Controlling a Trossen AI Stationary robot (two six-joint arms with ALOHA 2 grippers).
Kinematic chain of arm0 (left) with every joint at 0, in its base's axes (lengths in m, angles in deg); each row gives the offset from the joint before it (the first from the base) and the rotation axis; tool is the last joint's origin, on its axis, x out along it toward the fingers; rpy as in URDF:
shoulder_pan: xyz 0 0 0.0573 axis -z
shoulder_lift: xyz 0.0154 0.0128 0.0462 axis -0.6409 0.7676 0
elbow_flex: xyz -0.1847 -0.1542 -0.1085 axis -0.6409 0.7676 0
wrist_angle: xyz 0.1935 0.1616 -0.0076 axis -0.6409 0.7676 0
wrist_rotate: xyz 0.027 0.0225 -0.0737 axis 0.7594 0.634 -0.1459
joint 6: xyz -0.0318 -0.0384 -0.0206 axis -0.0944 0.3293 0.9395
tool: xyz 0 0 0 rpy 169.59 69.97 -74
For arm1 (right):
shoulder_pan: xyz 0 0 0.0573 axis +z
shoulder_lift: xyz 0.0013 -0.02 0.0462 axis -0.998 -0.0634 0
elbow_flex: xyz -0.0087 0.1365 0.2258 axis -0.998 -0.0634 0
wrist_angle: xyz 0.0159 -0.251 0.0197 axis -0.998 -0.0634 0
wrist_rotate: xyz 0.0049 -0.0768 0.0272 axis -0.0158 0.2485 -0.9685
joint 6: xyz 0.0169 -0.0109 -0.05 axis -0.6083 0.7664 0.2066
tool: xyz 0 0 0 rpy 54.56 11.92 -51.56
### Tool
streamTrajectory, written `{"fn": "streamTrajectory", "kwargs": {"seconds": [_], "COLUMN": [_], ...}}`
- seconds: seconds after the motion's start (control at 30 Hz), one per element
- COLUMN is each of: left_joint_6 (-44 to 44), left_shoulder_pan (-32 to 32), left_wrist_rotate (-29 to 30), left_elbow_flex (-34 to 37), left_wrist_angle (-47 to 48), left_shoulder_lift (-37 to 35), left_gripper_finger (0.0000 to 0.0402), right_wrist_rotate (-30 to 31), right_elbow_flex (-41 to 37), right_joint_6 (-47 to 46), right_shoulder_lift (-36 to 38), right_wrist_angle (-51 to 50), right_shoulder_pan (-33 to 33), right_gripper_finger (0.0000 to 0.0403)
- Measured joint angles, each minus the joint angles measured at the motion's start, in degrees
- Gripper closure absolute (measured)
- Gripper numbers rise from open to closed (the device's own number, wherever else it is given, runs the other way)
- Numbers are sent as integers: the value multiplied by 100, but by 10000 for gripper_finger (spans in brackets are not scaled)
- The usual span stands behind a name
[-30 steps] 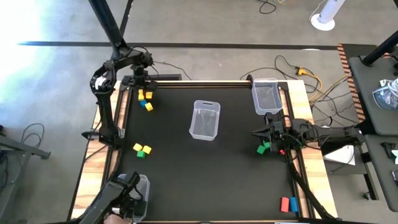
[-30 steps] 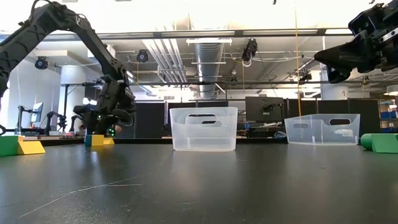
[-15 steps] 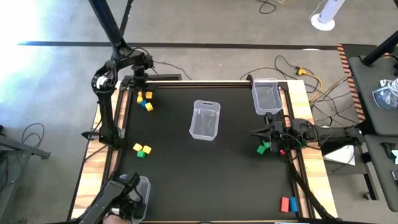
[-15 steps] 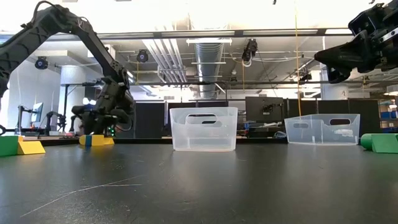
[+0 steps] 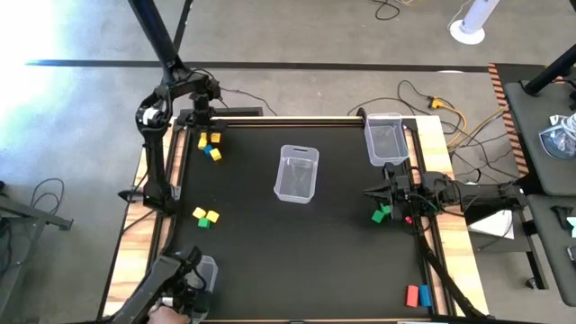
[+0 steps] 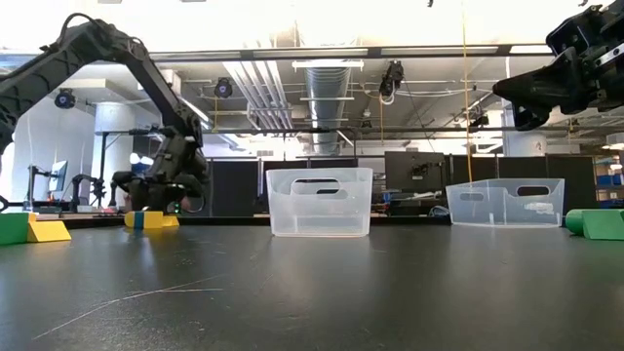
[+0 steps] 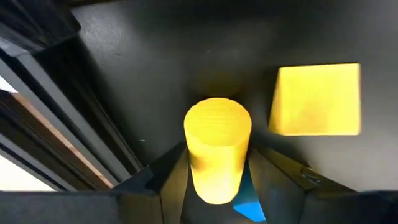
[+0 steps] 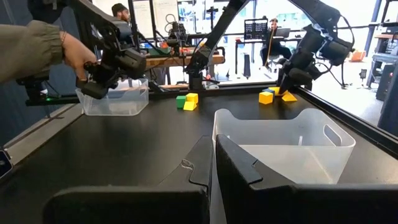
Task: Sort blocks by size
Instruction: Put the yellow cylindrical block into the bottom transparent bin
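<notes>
High view: the left gripper (image 5: 200,121) hangs at the far left corner of the table (image 5: 297,270), right over the yellow cluster (image 5: 210,144), while the right gripper (image 5: 385,191) waits at the table's right edge just beside the green blocks (image 5: 382,214). The left arm is plainly the nearer to the cluster. More blocks lie apart: two yellow blocks and a green one (image 5: 206,216) toward the near left of the middle bin (image 5: 297,173), and a red-blue pair (image 5: 418,294) at the near right corner. A second bin (image 5: 384,138) stands at the far right, a third (image 5: 203,272) at the near left, with a person's hand there.

Low view: the left gripper (image 6: 166,200) sits low, left of the middle bin (image 6: 319,202), just above the yellow blocks (image 6: 151,219). The right gripper (image 6: 517,96) is held high and its fingers cannot be judged here.

Left wrist view: a yellow cylinder (image 7: 216,146) stands between the two dark fingers (image 7: 158,186), its round end facing the camera and its long axis running down between them. They flank it closely, apparently gripping it. A yellow cube (image 7: 318,99) lies just beside, and a blue block (image 7: 250,202) peeks out under the cylinder.

Right wrist view: the right arm's own fingers (image 8: 208,158) look nearly closed, holding nothing.
</notes>
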Motion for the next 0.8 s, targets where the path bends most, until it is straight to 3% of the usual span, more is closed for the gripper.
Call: {"fn": "streamTrajectory", "kwargs": {"seconds": [0.23, 0.43, 0.8], "left_joint_6": [-205, -216, -239], "left_shoulder_pan": [0, 0, 2], "left_wrist_rotate": [-62, -56, 195], "left_elbow_flex": [-82, -82, -101], "left_wrist_angle": [128, 152, 432], "left_shoulder_lift": [80, 78, 72], "left_gripper_finger": [252, 309, 309], "right_wrist_rotate": [-1, 0, 0], "right_elbow_flex": [0, 1, 1], "right_joint_6": [8, 1, 1], "right_shoulder_lift": [-1, -1, 0], "right_wrist_angle": [1, 1, -1], "right_shoulder_pan": [-1, 0, -1], "right_gripper_finger": [390, 390, 390]}}
